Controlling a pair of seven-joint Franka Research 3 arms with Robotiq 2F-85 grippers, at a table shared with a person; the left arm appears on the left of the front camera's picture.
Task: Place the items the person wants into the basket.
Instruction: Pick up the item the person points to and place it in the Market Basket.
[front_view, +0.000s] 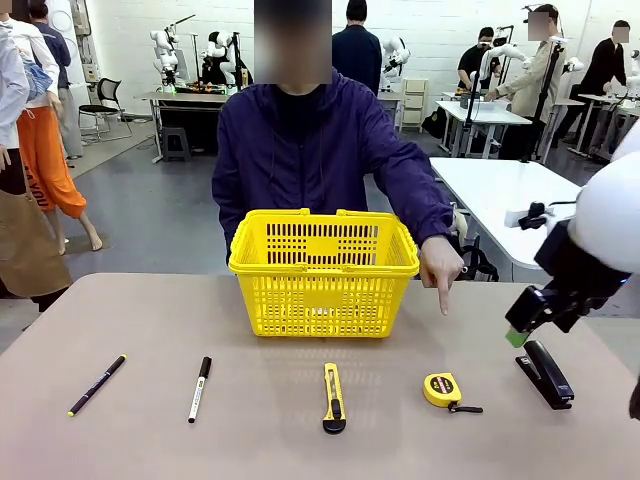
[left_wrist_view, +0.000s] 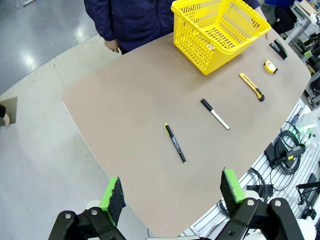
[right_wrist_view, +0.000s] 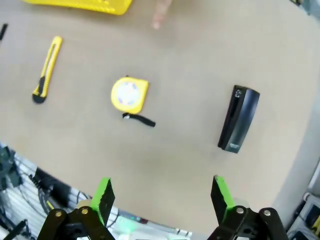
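The yellow basket (front_view: 323, 270) stands at the middle of the table, in front of the person (front_view: 310, 150). The person's finger (front_view: 443, 300) points down toward the yellow tape measure (front_view: 441, 388), which lies at the front right. The white marker (front_view: 200, 388) lies at the front left. My right gripper (front_view: 520, 328) hovers open above the table's right side; in its wrist view the tape measure (right_wrist_view: 129, 95) sits below and ahead of its open fingers (right_wrist_view: 103, 195). My left gripper (left_wrist_view: 173, 190) hangs open, high over the table's edge, far from the marker (left_wrist_view: 215, 113) and the basket (left_wrist_view: 220, 30).
A thin black pen (front_view: 97, 384) lies far left. A yellow-and-black utility knife (front_view: 334, 397) lies between marker and tape measure. A black stapler (front_view: 545, 373) lies at the right under my right gripper. Bare tabletop (front_view: 150, 320) runs between the row of items and the basket.
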